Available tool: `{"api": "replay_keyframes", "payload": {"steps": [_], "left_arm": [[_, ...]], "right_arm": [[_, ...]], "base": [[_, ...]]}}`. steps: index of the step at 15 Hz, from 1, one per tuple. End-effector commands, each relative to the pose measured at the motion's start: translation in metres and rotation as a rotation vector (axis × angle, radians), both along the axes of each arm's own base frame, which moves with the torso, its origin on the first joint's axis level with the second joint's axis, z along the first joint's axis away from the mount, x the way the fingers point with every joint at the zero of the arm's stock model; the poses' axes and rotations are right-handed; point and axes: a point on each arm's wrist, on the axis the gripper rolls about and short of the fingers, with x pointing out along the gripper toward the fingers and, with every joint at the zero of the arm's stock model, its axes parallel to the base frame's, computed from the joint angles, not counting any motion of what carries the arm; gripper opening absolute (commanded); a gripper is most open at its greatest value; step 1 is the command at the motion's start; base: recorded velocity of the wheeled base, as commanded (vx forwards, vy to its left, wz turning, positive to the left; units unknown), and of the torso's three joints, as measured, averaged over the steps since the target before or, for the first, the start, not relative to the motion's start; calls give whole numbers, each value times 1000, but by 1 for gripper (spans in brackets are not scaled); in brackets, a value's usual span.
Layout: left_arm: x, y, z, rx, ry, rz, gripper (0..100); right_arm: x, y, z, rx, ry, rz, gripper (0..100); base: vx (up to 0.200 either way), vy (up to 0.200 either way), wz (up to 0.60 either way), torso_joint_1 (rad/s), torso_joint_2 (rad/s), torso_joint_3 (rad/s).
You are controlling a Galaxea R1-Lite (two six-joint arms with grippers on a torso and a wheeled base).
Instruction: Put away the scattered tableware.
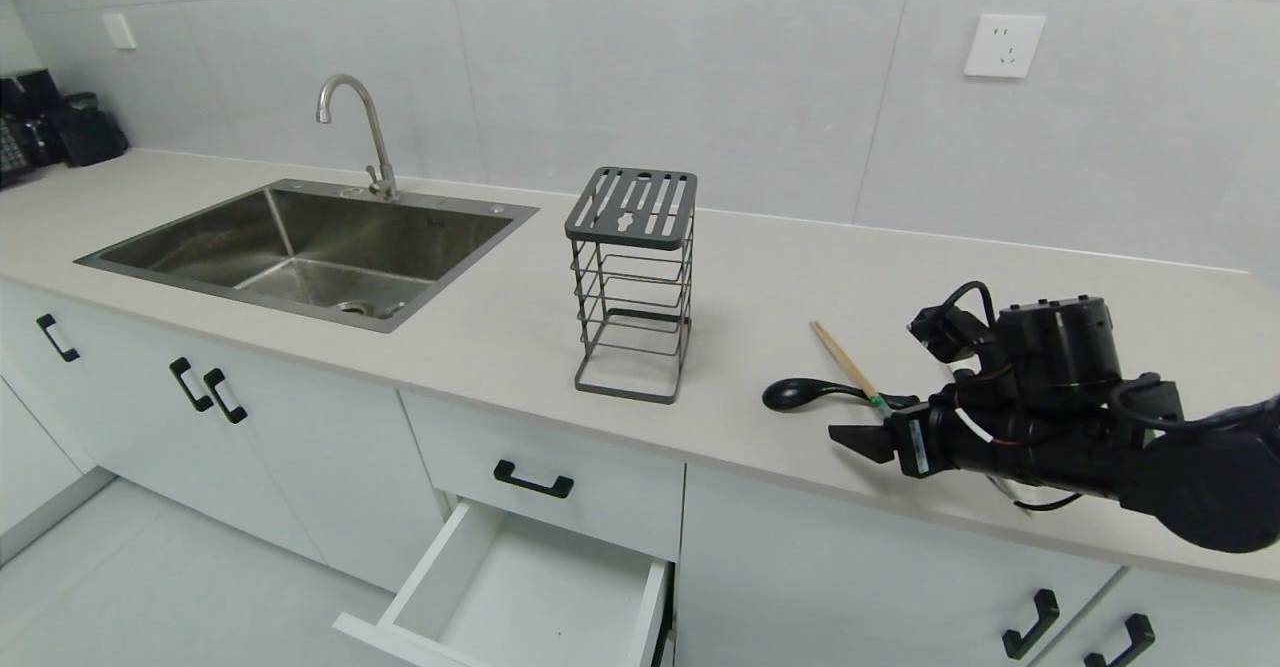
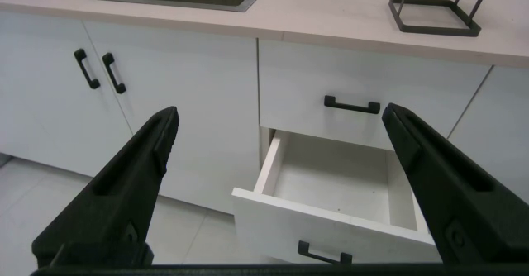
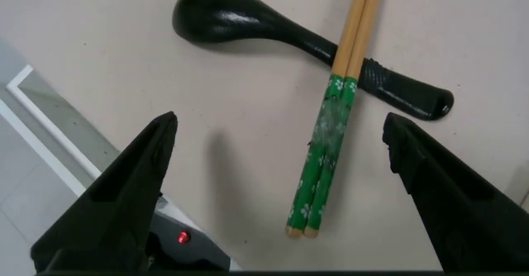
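Wooden chopsticks (image 3: pixel 343 102) lie between spread fingers (image 3: pixel 124 189).

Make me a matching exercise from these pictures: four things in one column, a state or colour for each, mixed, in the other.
1. spoon
2. chopsticks
3. drawer
4. rack

a. pulled open
b. green at one end
c. standing upright
d. lying under another utensil

Pairs: 1-d, 2-b, 3-a, 4-c

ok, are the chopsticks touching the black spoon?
Touching. The right wrist view shows the chopsticks lying straight across the handle of the black spoon, resting on it with no gap visible.
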Motion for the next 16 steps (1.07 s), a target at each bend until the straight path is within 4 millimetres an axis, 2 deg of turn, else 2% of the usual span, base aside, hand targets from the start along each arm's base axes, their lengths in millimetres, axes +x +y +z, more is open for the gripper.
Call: {"api": "replay_keyframes", "payload": {"steps": [1, 5, 6, 8, 13, 16], "left_arm": [[0, 0, 0, 0, 1, -1, 100], [0, 0, 0, 0, 1, -1, 100], [0, 0, 0, 0, 1, 1, 100], [0, 0, 0, 0, 1, -1, 100], [0, 0, 0, 0, 1, -1, 100], [0, 0, 0, 0, 1, -1, 100]], "right_arm": [[2, 1, -4, -2, 14, -1, 100], [2, 2, -4, -5, 13, 1, 100], [2, 2, -4, -6, 12, -1, 0], [4, 0, -7, -21, 14, -25, 0], [11, -8, 4, -26, -32, -84, 0], [7, -16, 20, -13, -81, -107, 0]], "base": [[0, 0, 0, 0, 0, 0], [0, 0, 0, 0, 0, 0], [0, 0, 0, 0, 0, 0], [0, 0, 0, 0, 0, 0], [0, 0, 0, 0, 0, 0], [0, 0, 0, 0, 0, 0]]}}
